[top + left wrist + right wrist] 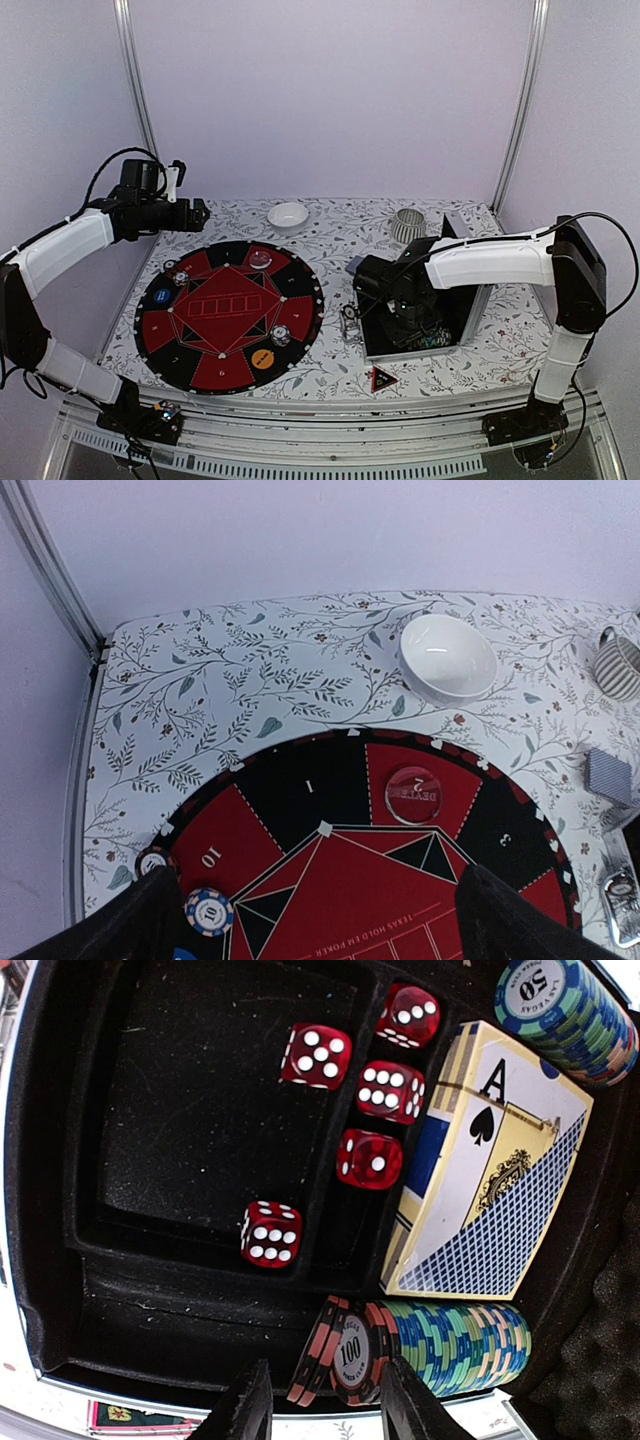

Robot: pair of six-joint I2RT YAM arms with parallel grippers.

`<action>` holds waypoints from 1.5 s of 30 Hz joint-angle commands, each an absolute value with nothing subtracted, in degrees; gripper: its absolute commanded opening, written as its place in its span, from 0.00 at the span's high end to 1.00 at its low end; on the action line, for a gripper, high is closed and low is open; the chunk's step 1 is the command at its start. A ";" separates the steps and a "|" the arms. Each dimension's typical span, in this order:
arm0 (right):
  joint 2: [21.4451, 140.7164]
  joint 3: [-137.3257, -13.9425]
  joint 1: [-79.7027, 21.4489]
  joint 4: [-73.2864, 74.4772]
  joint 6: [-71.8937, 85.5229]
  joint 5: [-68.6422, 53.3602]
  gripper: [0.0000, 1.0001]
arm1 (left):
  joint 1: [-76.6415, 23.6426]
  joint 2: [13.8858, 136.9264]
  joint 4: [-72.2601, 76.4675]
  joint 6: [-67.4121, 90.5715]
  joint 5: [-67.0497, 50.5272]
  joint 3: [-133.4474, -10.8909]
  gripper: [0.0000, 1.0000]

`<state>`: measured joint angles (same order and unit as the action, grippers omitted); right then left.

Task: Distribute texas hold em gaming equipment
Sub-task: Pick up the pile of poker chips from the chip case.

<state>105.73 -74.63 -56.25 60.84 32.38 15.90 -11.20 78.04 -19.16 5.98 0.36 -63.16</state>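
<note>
Right jaws, partly closed, are straddling the poker chips (355, 1355) along the case (60, 1260) edge; grip cannot be told. Left jaws are standing wide.

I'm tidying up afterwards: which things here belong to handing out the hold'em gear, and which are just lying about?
For the job: chips, card deck, mat, orange disc, blue disc, red marker.
Lying about: bowl, cup.
</note>
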 commanded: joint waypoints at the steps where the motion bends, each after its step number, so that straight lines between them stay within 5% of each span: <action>1: 106.56 -75.77 -56.59 62.18 33.30 17.06 0.61 | -11.73 78.40 -19.16 5.27 -0.59 -62.84 0.02; 36: 106.94 -76.48 -57.77 60.90 32.51 14.80 0.69 | -11.78 78.11 -19.26 5.15 -1.32 -62.59 0.02; 45: 107.54 -75.99 -57.75 62.07 33.05 16.99 0.55 | -11.70 78.22 -19.34 4.92 -1.32 -62.58 0.03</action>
<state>106.30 -75.79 -57.43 61.04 32.36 15.64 -11.20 78.04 -19.16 5.56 -0.86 -63.16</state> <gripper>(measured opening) 0.442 0.975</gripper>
